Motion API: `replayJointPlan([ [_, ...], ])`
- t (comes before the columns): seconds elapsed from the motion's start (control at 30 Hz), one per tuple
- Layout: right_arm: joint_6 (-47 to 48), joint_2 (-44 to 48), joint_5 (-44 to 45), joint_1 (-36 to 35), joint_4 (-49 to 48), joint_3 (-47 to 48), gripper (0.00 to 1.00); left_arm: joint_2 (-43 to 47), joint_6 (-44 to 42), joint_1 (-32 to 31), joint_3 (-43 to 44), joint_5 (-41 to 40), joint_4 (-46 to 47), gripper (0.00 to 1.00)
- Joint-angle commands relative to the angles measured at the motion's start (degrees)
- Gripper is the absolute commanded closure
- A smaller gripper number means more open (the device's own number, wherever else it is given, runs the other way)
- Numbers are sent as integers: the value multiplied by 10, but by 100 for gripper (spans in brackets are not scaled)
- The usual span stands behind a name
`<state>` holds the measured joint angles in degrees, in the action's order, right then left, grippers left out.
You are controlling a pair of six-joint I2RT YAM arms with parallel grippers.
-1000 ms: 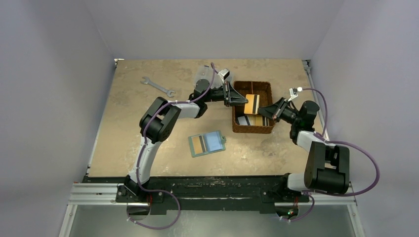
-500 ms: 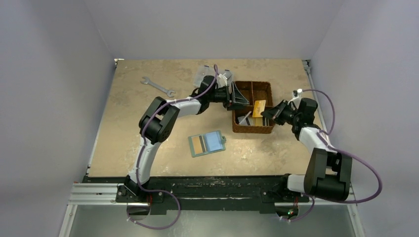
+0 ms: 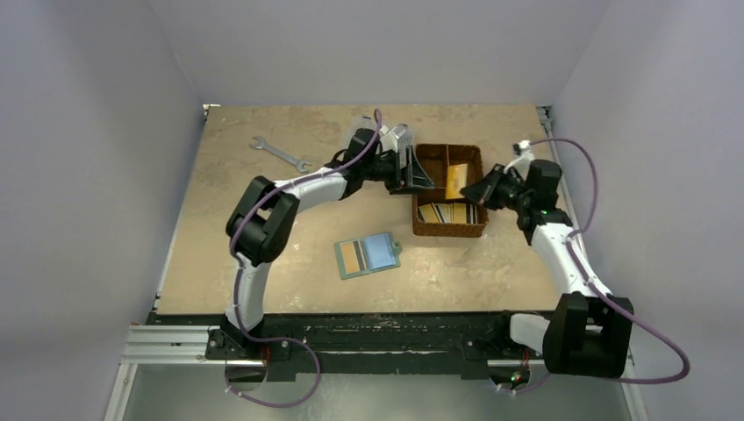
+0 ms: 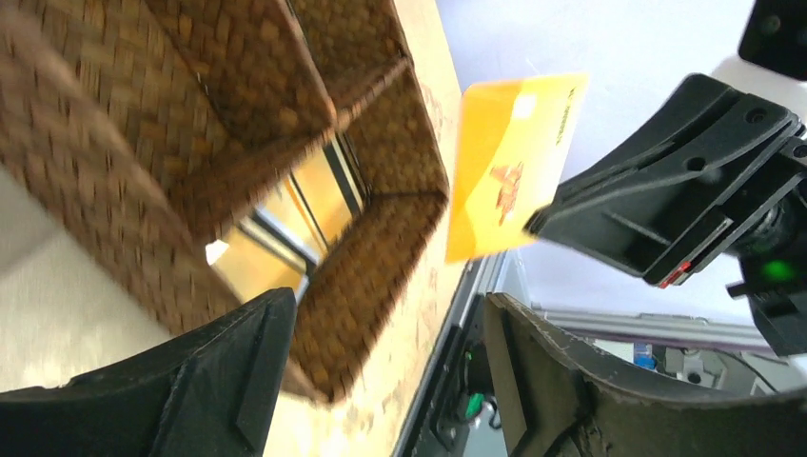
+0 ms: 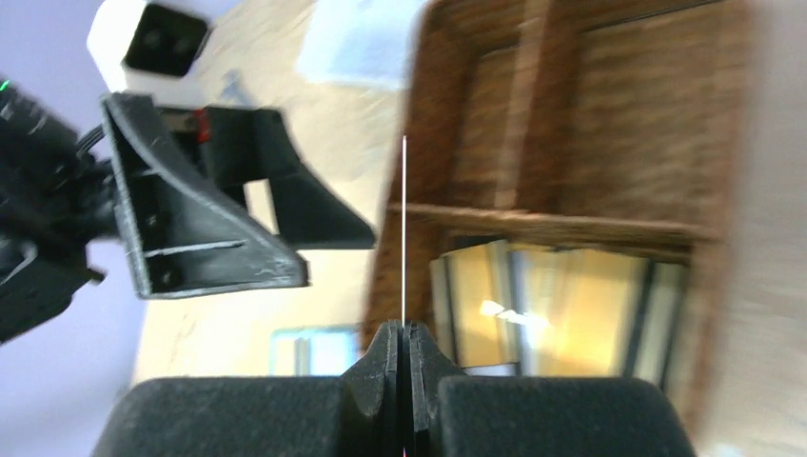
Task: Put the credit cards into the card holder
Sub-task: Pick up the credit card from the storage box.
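Note:
An orange-gold credit card (image 3: 455,181) stands on edge over the brown woven basket (image 3: 424,230), pinched at one end by my right gripper (image 3: 468,190). The right wrist view shows that card (image 5: 404,228) as a thin line rising from the shut gripper (image 5: 404,335). My left gripper (image 3: 422,175) is open just left of the card, apart from it. In the left wrist view the card's face (image 4: 514,162) hangs beyond the spread fingers (image 4: 238,362). More cards (image 3: 449,213) lie in the basket's near compartment. The green card holder (image 3: 367,254) lies open on the table.
A metal wrench (image 3: 279,153) lies at the far left. A clear plastic box (image 3: 358,134) sits behind the left wrist. The basket's far compartments (image 5: 609,114) look bare. The table's right edge rail (image 3: 551,140) runs close behind the right arm.
My left gripper has opened, let go of the orange card and drawn back a little to the left. The right gripper has kept the card and shifted it farther back over the basket.

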<state>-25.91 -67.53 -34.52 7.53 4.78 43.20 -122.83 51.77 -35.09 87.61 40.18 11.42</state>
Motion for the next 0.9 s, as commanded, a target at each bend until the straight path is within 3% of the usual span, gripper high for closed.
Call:
replayJointPlan([
  [0.0,-37,-14,-122,-117,-73,4,100,140,-34,31,-116,26,51,24],
  [0.27,-201,-47,-190,-191,-271,-65,100,388,-20,113,-369,-12,26,21],
  [0.33,-246,-58,-201,-209,-338,-84,100,419,13,115,-431,4,66,21],
  [0.5,-332,-80,-191,-251,-463,-106,100,465,114,118,-523,29,217,21],
  [0.7,-390,-104,-181,-280,-556,-115,100,467,216,118,-576,34,355,26],
  [0.87,-434,-131,-176,-300,-623,-120,100,430,304,118,-599,38,514,42],
])
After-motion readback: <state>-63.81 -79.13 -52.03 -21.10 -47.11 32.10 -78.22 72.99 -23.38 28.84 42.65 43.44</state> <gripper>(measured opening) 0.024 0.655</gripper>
